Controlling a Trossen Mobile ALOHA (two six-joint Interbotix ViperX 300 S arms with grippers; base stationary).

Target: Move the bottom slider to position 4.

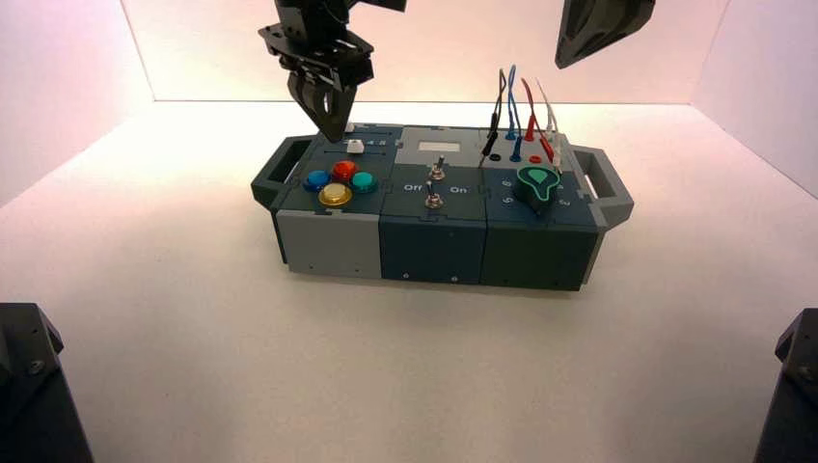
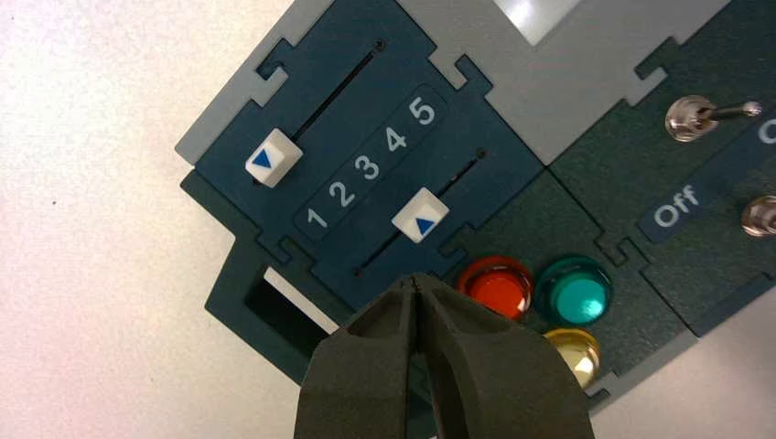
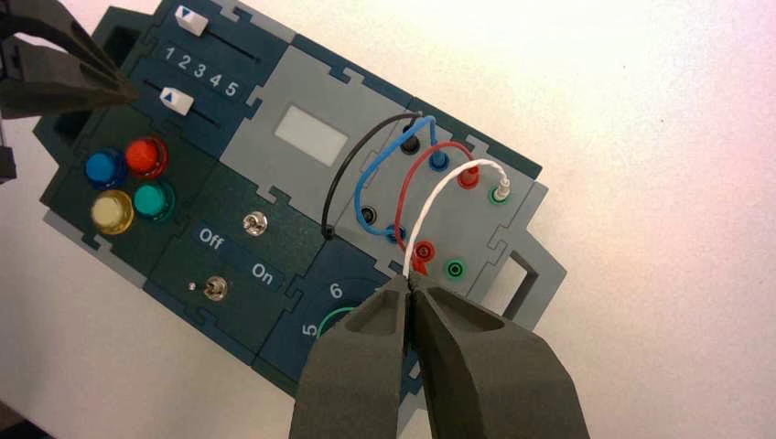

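Observation:
The bottom slider (image 2: 420, 215), a small white knob with a blue arrow, sits in its dark slot beside the coloured buttons, about level with digit 3. Digit 4 (image 2: 395, 139) is printed in the 1-5 row between the two slots. My left gripper (image 2: 416, 279) is shut and empty. It hovers over the slot's low-number end, next to the red button (image 2: 495, 285) and short of the knob. In the high view the left gripper (image 1: 333, 121) hangs above the box's left part, close to the slider (image 1: 355, 147). My right gripper (image 3: 409, 283) is shut and empty, raised above the green dial and the wires.
The twin white slider (image 2: 273, 157) sits near the 1 end of the slot by the casing rim. Teal (image 2: 573, 291) and yellow (image 2: 572, 352) buttons lie close to my left fingers. Two toggle switches (image 1: 436, 172) stand mid-box; wires (image 1: 521, 111) rise at the right.

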